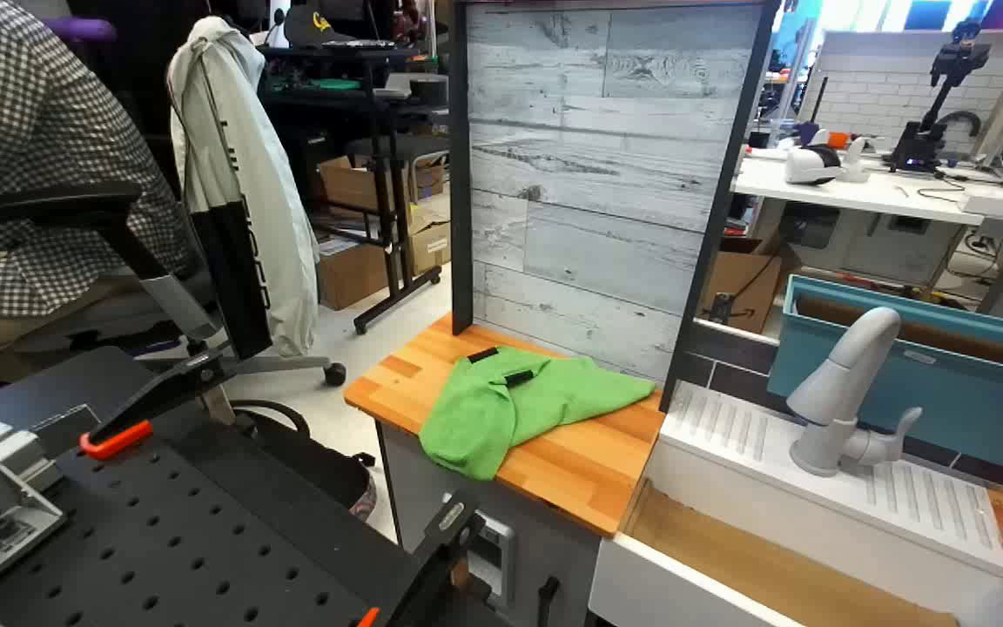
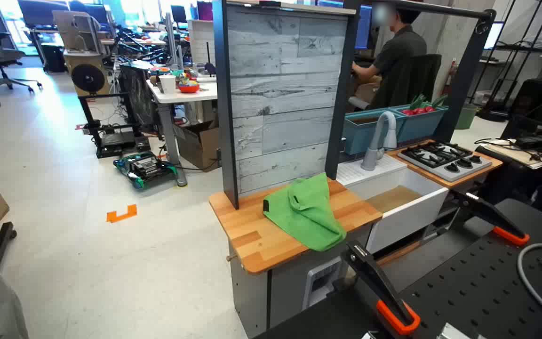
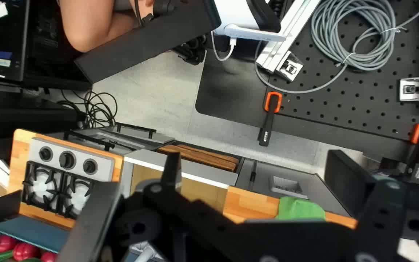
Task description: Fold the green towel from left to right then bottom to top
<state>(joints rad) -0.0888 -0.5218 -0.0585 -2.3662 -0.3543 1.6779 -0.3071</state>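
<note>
The green towel (image 2: 308, 219) lies rumpled on the wood counter (image 2: 250, 221) just beside the sink (image 2: 410, 216), which parts it from the stove (image 2: 445, 160). Its pointed end reaches toward the sink's back corner, near the foot of the plank board (image 2: 290, 94); its broad end droops over the counter's front edge. Two small black patches show on it in both exterior views; what they are I cannot tell.

In the wrist view the gripper (image 3: 258, 163) stands wide, its fingers well apart and holding no cloth.

The towel should handle as light, soft and limp, with nothing to break. A one-sided tug may drag the whole piece across the wood, and it probably wants spreading before the left-to-right fold. The drooping end looks the easiest hold. A shallow pinch of one layer there should serve better than grabbing the bunched middle.
</note>
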